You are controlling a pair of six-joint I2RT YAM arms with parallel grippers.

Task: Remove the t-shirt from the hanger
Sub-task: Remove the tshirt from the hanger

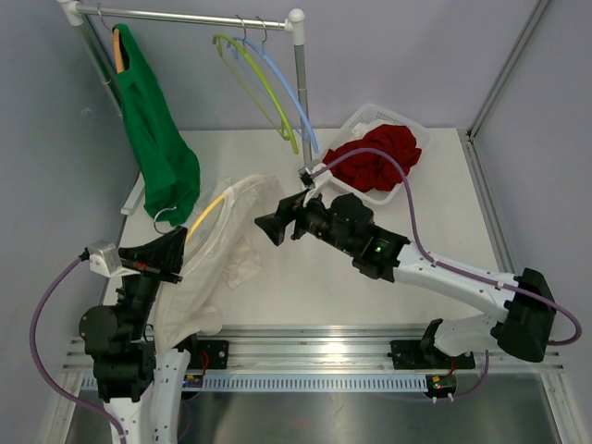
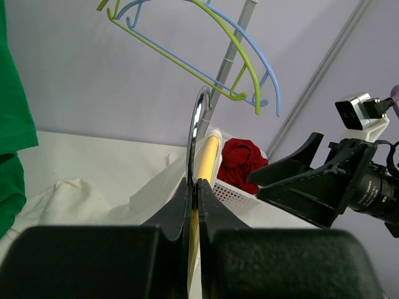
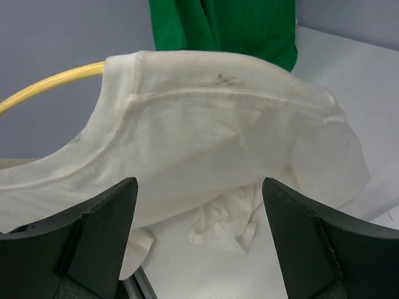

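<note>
We list: white table (image 1: 305, 273), grey walls (image 1: 398, 55), clothes rail (image 1: 185, 16), basket (image 1: 400, 115) of red cloth (image 1: 379, 155). Left gripper (image 1: 176, 244) clamps the yellow hanger (image 1: 209, 211); right gripper (image 1: 269, 227) gapes before the white t-shirt (image 1: 236, 245).

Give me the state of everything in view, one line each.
White t-shirt, still on yellow hanger
Yellow hanger, clamped by left gripper
Left gripper, shut on yellow hanger
Right gripper, open, facing the shirt's shoulder
Green t-shirt, hanging from rail
Lime hanger, empty, on rail
Blue hanger, empty, on rail
Red garment, heaped in basket
</note>
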